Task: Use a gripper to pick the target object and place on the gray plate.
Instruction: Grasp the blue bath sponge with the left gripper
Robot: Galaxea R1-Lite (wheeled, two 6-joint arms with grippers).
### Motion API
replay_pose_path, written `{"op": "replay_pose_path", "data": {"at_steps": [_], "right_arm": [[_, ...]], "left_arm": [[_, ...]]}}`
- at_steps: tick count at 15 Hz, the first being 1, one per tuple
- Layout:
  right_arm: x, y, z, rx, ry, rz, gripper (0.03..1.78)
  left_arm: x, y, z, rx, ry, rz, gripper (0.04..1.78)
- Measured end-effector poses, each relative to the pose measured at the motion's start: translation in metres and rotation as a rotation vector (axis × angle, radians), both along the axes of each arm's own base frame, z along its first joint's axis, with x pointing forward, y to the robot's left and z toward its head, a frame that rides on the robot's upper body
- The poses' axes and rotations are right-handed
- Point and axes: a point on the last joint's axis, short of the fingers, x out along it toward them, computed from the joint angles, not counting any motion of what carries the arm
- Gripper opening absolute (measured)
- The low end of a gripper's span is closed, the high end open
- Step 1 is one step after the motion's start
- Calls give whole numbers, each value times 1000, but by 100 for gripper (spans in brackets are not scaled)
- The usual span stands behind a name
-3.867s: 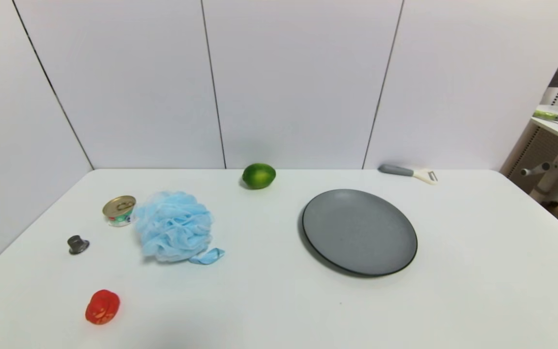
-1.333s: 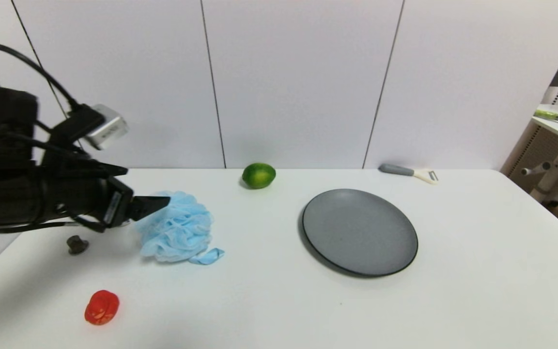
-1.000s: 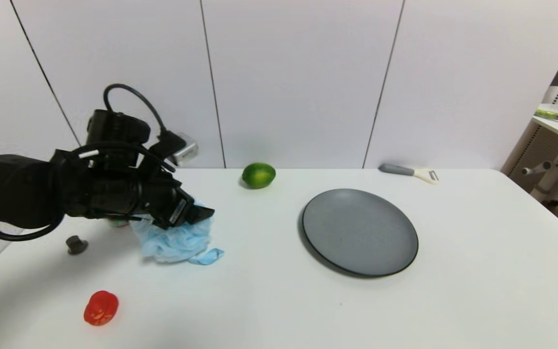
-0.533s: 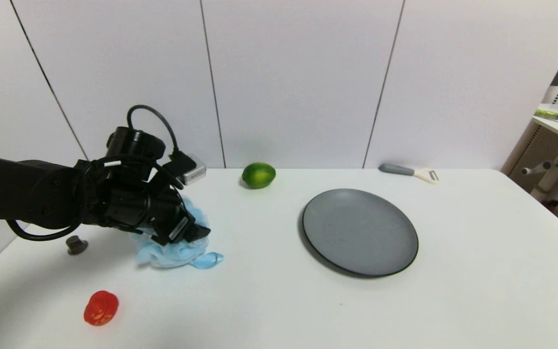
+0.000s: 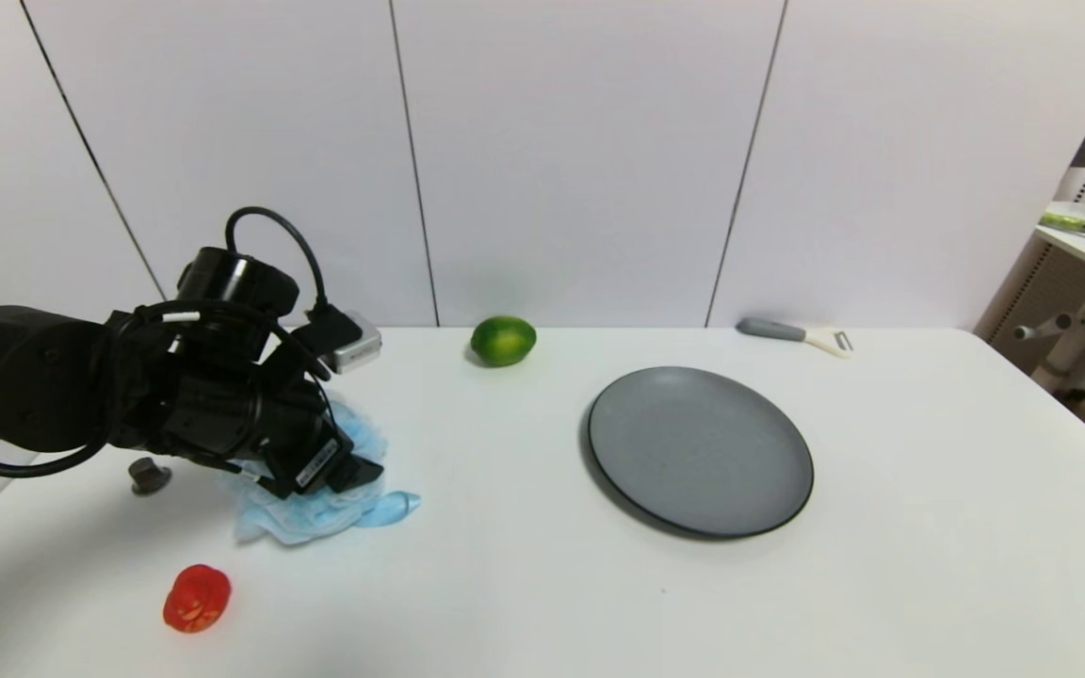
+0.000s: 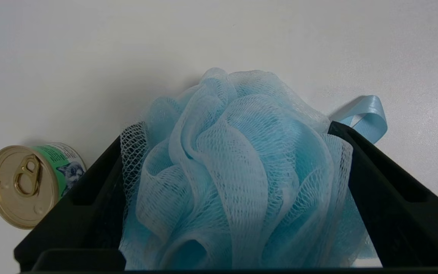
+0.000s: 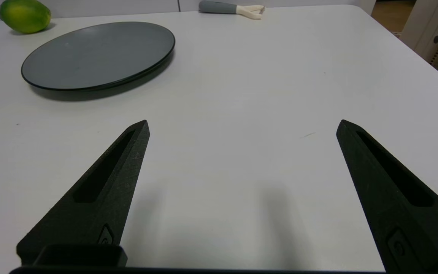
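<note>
At the left of the head view, the left gripper (image 5: 340, 471) is pressed down into the light-blue bath pouf (image 5: 316, 504), which lies on the white table (image 5: 542, 584) in the lower left part of the frame. In the left wrist view the pouf (image 6: 234, 171) fills the gap between the two black fingers (image 6: 378, 194), which stand wide on either side of it with the mesh touching both; whether they are squeezing it yet I cannot tell. Its blue ribbon loop (image 6: 369, 116) pokes out past one finger, and a small gold-lidded can (image 6: 25, 184) sits just beside the other.

The gray plate (image 5: 699, 450) lies right of centre in the head view, well apart from the pouf. A lime (image 5: 503, 341) sits near the back wall, a peeler (image 5: 792, 334) farther right, a small dark knob (image 5: 149, 475) and a red object (image 5: 197, 597) at lower left.

The right gripper (image 7: 242, 129) hovers over bare table with its fingers spread wide, the plate (image 7: 97, 55) in the upper left of its wrist view.
</note>
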Motion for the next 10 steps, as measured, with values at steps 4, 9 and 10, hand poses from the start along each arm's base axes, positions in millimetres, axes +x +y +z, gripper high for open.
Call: {"op": "replay_pose_path", "data": {"at_steps": [4, 9, 10], "right_arm": [[0, 0, 0, 0, 0, 0, 170], [0, 0, 0, 0, 0, 0, 170], [0, 0, 0, 0, 0, 0, 170]], "left_arm": [[-2, 1, -4, -1, 23, 8, 129], [-7, 4, -10, 8, 75, 15, 75], [-7, 4, -10, 8, 76, 15, 38]]}}
